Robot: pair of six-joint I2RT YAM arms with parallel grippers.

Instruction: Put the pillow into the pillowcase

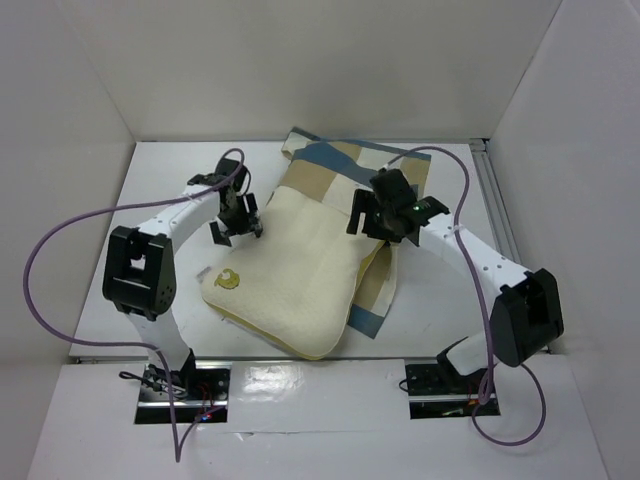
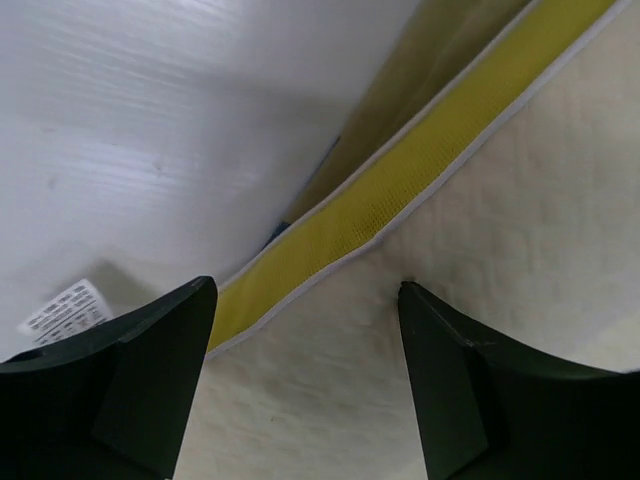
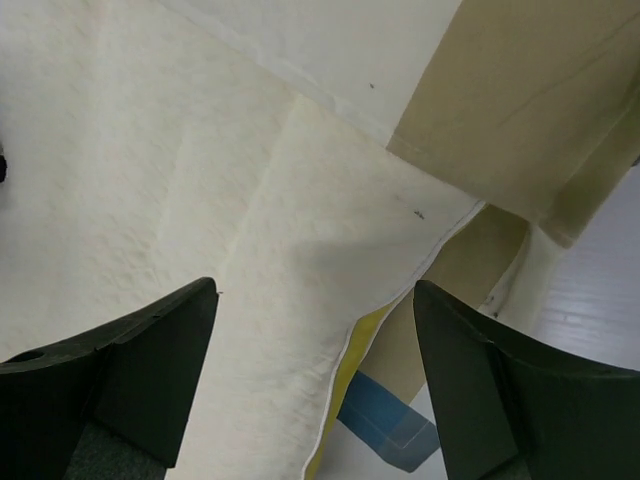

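Gaping empty in wrist views, left gripper (image 2: pixel 305 290) and right gripper (image 3: pixel 315 290) perhaps touch the pillow (image 1: pixel 290 268) overhead.

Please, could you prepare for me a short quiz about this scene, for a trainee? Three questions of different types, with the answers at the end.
1. True or false: the left gripper is clamped shut on the pillow.
2. The yellow emblem sits near the pillow corner on: A) the left arm's side; B) the right arm's side; C) the far edge.
3. Fill in: along the pillow's long side, the pillowcase shows on the ____ arm's side.

Key: 1 false, its jaws stand open over the pillow. 2 A. 3 right.
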